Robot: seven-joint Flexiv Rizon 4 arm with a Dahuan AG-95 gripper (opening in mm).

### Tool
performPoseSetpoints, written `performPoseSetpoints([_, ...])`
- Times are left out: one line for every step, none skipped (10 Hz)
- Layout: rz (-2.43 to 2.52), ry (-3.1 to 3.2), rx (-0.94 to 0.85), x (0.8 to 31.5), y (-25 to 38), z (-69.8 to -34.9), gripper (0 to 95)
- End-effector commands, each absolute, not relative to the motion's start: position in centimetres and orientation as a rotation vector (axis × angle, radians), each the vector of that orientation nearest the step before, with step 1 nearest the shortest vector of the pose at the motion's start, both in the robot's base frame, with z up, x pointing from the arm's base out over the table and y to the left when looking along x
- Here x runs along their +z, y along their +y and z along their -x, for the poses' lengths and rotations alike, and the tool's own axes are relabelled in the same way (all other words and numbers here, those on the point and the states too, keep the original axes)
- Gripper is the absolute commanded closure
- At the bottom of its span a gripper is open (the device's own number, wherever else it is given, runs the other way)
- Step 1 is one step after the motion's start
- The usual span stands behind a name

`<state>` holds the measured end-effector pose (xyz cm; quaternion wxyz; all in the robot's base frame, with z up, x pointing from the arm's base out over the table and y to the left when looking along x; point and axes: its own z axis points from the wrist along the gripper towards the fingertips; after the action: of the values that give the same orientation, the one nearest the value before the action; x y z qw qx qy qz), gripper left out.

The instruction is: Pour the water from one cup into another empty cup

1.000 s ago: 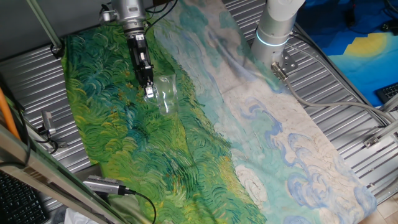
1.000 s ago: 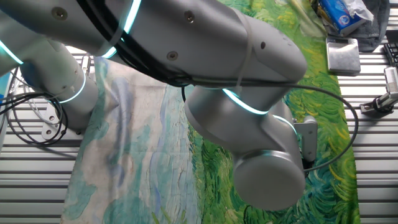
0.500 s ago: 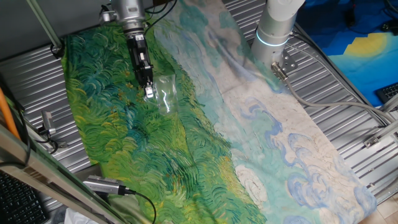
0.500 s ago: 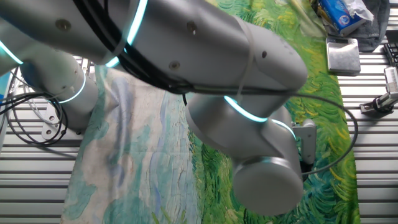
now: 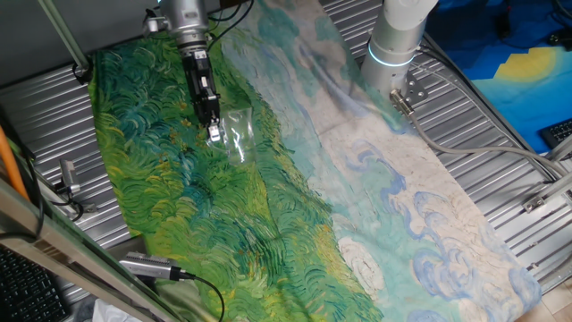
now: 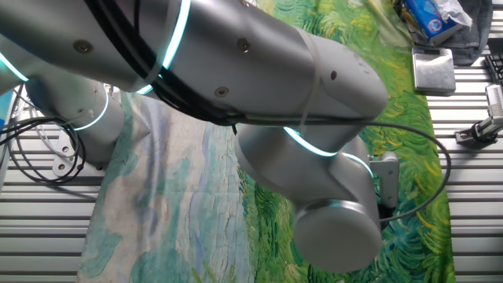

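Note:
In one fixed view my gripper (image 5: 214,134) hangs over the green part of the painted cloth (image 5: 179,206). It is shut on a small clear glass cup (image 5: 238,136) that sticks out to its right and looks tilted. The water shows only as glints in the glass, so I cannot tell its level. I cannot make out a second cup; it may be hidden under the held cup. In the other fixed view the arm's big silver joints (image 6: 330,228) fill the frame and hide the gripper and the cup.
The robot base (image 5: 398,40) stands at the back right with cables (image 5: 465,148) beside it. A black and silver device (image 5: 150,266) lies at the front left. In the other view a blue packet (image 6: 431,16) and a grey box (image 6: 434,69) sit at the cloth's far end.
The gripper stays in place over the cloth. The glints on the cup shift a little, and the arm's joints turn slightly in the other view.

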<state>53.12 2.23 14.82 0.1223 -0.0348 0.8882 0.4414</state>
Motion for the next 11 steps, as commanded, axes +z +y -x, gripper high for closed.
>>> performPoseSetpoints([0.095,2.591,1.295,14.74,2.23,-53.23,95.0])
performPoseSetpoints([0.096,2.59,1.297,14.73,2.23,-53.23,95.0])
performPoseSetpoints([0.093,2.591,1.298,14.72,2.23,-53.23,95.0])
performPoseSetpoints([0.093,2.59,1.301,14.69,2.22,-53.23,95.0])
performPoseSetpoints([0.094,2.59,1.299,14.67,2.22,-53.23,95.0])
performPoseSetpoints([0.092,2.59,1.302,14.69,2.19,-53.21,95.0])
performPoseSetpoints([0.091,2.589,1.304,14.69,2.18,-53.2,95.0])
performPoseSetpoints([0.088,2.586,1.312,14.69,2.17,-53.2,95.0])
performPoseSetpoints([0.085,2.584,1.315,14.7,2.17,-53.2,95.0])
performPoseSetpoints([0.084,2.582,1.318,14.7,2.17,-53.2,95.0])
performPoseSetpoints([0.083,2.58,1.323,14.72,2.15,-53.19,95.0])
